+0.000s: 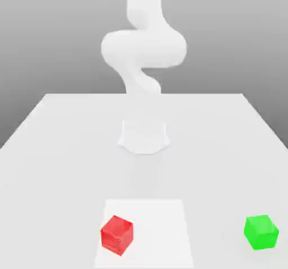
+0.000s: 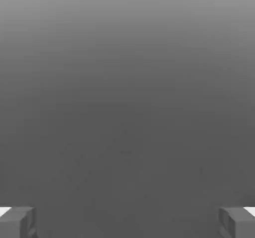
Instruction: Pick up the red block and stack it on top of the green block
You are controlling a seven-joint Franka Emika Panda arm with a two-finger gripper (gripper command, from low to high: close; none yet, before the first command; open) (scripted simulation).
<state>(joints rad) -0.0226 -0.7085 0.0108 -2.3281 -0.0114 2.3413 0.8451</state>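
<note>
Red (image 1: 117, 235) sits nearest you, tilted across the pale square's (image 1: 160, 234) edge at the exterior view's left; green (image 1: 261, 232) stands well apart, right. Your gripper (image 2: 127, 223) is wide open, holding nothing. You're likely at the approach: bring it over red, align with its faces, then descend.

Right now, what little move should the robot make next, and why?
Probably swing the open hand over toward the red block, keeping it open. Nothing sits between its fingers, and the red block rests on the white square, apart from the green block it should end up on.
</note>
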